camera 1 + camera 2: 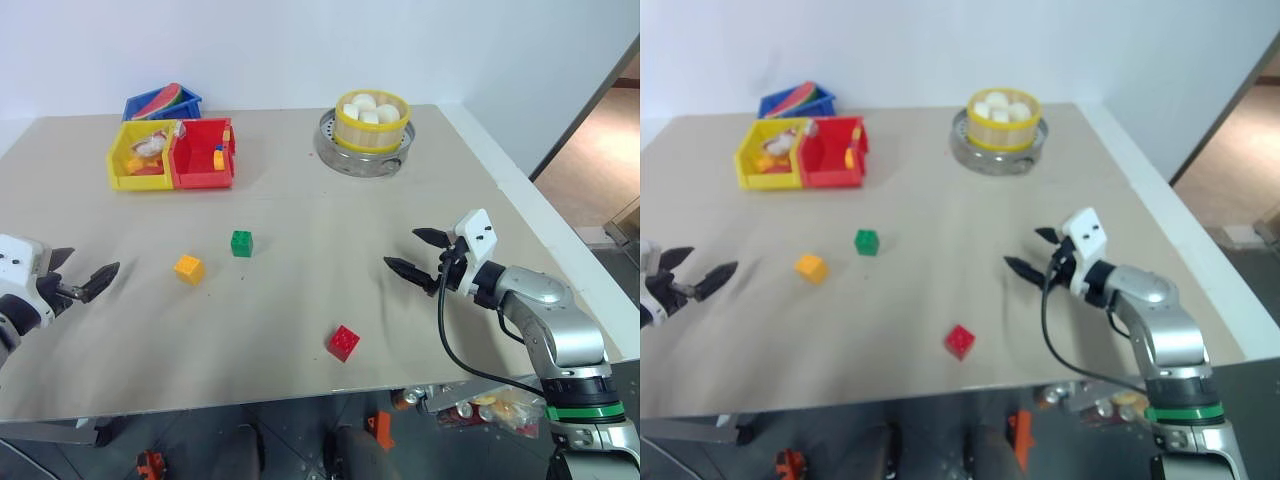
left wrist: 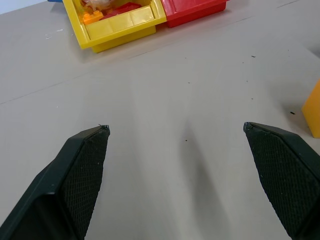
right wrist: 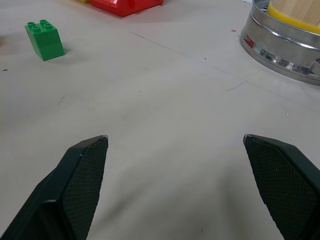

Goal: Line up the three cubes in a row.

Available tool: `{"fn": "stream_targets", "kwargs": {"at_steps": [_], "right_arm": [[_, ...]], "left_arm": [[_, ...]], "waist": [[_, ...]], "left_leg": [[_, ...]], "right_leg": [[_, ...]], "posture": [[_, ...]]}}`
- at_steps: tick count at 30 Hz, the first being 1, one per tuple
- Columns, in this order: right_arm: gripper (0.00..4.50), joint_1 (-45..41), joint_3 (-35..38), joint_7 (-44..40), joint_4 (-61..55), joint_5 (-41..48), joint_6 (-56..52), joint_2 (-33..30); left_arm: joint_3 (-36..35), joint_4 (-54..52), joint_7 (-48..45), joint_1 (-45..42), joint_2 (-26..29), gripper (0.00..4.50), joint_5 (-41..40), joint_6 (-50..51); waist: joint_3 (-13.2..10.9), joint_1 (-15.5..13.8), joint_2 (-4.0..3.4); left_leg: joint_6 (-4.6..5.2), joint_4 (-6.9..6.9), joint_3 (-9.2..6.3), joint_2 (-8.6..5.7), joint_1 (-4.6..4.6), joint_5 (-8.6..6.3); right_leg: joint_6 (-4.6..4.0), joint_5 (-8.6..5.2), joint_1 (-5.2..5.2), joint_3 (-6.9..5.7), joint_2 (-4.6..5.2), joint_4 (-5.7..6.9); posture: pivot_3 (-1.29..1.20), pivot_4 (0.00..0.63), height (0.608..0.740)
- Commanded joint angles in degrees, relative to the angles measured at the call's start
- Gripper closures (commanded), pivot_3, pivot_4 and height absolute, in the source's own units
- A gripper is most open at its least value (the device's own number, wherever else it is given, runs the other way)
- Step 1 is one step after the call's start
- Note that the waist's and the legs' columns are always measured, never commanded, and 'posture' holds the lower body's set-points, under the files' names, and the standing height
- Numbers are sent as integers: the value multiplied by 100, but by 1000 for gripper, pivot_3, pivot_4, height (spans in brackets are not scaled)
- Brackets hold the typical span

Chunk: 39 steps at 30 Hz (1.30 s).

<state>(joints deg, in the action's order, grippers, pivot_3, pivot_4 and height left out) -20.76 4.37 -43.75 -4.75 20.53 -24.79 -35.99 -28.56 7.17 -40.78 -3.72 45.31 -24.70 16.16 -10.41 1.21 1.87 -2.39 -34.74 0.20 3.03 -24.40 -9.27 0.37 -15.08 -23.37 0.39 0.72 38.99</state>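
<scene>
Nothing is lined up yet: your three cubes lie scattered on the table. One yellow-orange cube sits near the left gripper, one green cube just beyond it, and one red cube well apart toward the near edge. Both the left and the right gripper hover with fingers spread wide, holding nothing. All three placements remain, I'd judge.

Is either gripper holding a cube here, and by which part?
Nothing held. Left gripper and right gripper are open, empty, apart from all three cubes.
</scene>
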Motion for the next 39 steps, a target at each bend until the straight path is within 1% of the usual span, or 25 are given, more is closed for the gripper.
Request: {"fn": "stream_targets", "kwargs": {"at_steps": [1,10,16,18,20,22,24,26,29,34,36,38,39], "right_arm": [[0,3,59,30,-109,6,27,17],[0,61,75,192,-189,44,-353,64],[0,56,72,217,-209,-55,-310,36],[0,15,92,161,-323,-60,-247,-22],[0,-102,172,101,-525,65,-353,-90],[0,-296,213,-66,-897,307,-586,-242],[0,-448,174,-196,-1350,590,-874,-357],[0,-510,38,-300,-1864,891,-1204,-443],[0,-318,-450,-560,-2934,1285,-1633,-648],[0,-56,-895,-292,-3712,1674,-2243,-612],[0,60,-1036,-201,-3763,1560,-2308,-677],[0,175,-1154,-120,-3750,1411,-2294,-717],[0,246,-1267,-58,-3707,1208,-2187,-752]], "left_arm": [[-68,-51,31,-114,-6,59,6,-86],[123,81,-92,-312,1,59,51,-172],[106,96,-138,-421,-24,59,39,-287],[80,-257,-416,-463,21,59,-236,-194],[218,-904,-780,-437,128,59,-554,70],[529,-1858,-1219,-373,307,59,-1003,514],[847,-2601,-1608,-261,501,59,-1288,797],[1169,-3094,-1971,-111,685,59,-1358,878],[1748,-3648,-2481,127,779,59,-1424,883],[2332,-3588,-2850,168,694,59,-1072,512],[2494,-3443,-3050,159,697,59,-910,306],[2596,-3262,-3174,74,651,59,-831,183],[2645,-3166,-3231,12,616,59,-791,98]], "waist": [[0,0,0],[0,1,0],[0,0,0],[0,0,0],[0,0,0],[-1,2,1],[-2,2,-1],[-1,8,-2],[-1,16,-2],[-1,3,-1],[-1,2,-1],[-1,3,-1],[-1,2,-1]], "left_leg": [[0,0,0,0,0,0],[0,-1,4,0,2,0],[0,0,5,0,2,0],[0,-1,5,0,2,0],[0,-2,6,-1,0,0],[0,-5,7,-1,-3,0],[-1,-7,8,-3,-4,0],[-1,-4,18,-4,5,0],[-1,9,32,6,18,-1],[-1,6,19,34,17,-2],[-1,-1,17,37,17,-2],[-1,-11,24,38,17,-2],[-1,-16,28,38,18,-2]], "right_leg": [[0,0,0,0,0,0],[2,2,0,5,-1,1],[2,2,0,7,-2,1],[3,2,0,7,-2,1],[4,2,0,8,-1,1],[6,3,-1,9,-1,1],[9,4,-1,17,1,1],[13,4,2,29,1,1],[9,0,0,53,-11,1],[-17,4,-2,50,-45,2],[-21,8,0,48,-48,2],[-44,0,-1,49,-49,2],[-44,0,-1,50,-48,2]], "posture": [[0,150,740],[0,150,740],[0,150,740],[0,150,740],[0,150,740],[0,150,740],[0,150,740],[0,150,740],[0,150,740],[0,150,740],[0,150,740],[0,150,740],[0,150,740]]}}
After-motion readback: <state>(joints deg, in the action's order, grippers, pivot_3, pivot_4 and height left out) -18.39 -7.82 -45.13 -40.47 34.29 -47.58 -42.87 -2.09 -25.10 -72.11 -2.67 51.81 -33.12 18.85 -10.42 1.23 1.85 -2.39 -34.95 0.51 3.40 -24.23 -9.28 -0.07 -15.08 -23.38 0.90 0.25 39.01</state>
